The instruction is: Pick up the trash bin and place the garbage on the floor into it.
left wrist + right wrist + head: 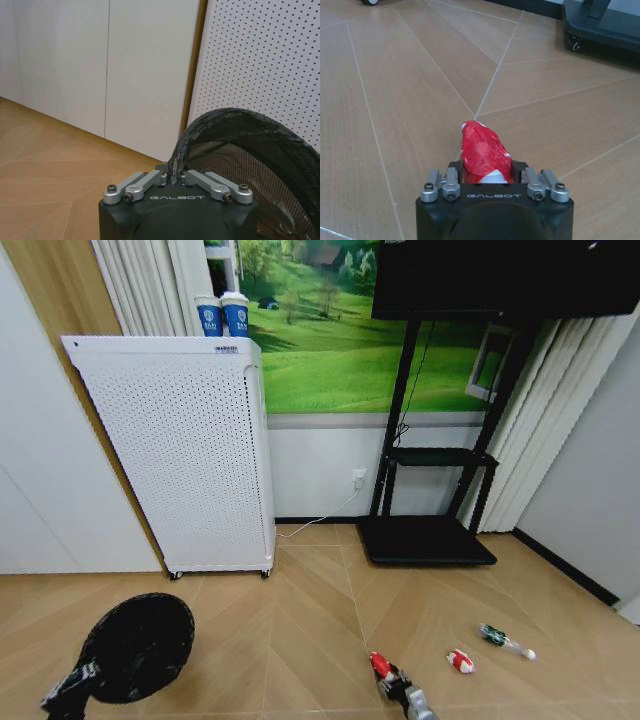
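Low at the head view's left, trash bin (138,645), black mesh, tilted, mouth toward camera; left gripper (176,176) clamped on its rim, white perforated cabinet (180,450) just behind. Right gripper (488,172) closing on a red-and-white garbage piece (482,152) above the wood floor (300,620). Two more pieces on the floor to the right: red-and-white (460,661), green-and-white (504,640).
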Available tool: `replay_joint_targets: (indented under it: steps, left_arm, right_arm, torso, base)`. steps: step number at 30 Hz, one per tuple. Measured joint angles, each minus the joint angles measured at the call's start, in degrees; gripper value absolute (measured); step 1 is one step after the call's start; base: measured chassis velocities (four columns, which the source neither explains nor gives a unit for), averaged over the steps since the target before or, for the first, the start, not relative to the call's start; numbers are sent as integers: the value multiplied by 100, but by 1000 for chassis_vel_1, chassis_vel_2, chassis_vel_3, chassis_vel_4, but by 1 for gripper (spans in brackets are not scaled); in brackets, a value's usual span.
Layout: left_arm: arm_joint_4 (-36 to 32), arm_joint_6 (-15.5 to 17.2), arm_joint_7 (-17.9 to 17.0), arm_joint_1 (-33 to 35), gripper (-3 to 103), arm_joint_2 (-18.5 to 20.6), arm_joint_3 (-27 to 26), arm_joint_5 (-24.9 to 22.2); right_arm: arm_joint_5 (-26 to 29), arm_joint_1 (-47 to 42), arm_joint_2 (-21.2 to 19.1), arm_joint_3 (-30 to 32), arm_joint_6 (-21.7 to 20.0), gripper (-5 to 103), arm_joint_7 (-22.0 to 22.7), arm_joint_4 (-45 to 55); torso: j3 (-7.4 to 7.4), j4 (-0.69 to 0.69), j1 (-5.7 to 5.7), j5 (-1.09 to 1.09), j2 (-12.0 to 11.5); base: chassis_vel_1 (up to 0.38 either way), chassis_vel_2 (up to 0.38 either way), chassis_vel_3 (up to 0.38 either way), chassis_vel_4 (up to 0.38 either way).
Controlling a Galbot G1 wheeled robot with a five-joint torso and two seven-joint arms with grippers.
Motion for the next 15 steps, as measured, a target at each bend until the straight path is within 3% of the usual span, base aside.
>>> replay_joint_targets:
  steps: [4,7,12,13,15]
  left_arm:
    - [36,17,2,-49,4,72,72,7]
    - [197,101,-27,-268,4,360,335,-77]
    - [782,92,-23,-974,4,1366,1194,-497]
    - [782,92,-23,-974,4,1366,1194,-497]
    - [1129,29,211,-1304,4,1823,1655,-815]
  right_arm:
    - [47,-67,9,53,81,49,-16,157]
    - [368,-321,-38,122,235,49,-122,906]
    - [779,-837,-189,276,386,49,-355,2565]
    - [779,-837,-189,276,386,49,-355,2565]
    - [1076,-1035,-361,254,366,49,-462,3418]
  torso:
    - [0,2,0,1,-1]
    - [0,3,0,1,0]
    - [0,-2,0,0,0]
    - [0,-2,0,0,0]
    - [0,-2,0,-5,0]
  base:
    - [0,0,0,0]
    - [0,0,0,0]
    - [0,0,0,0]
    - [0,0,0,0]
    - [0,0,0,0]
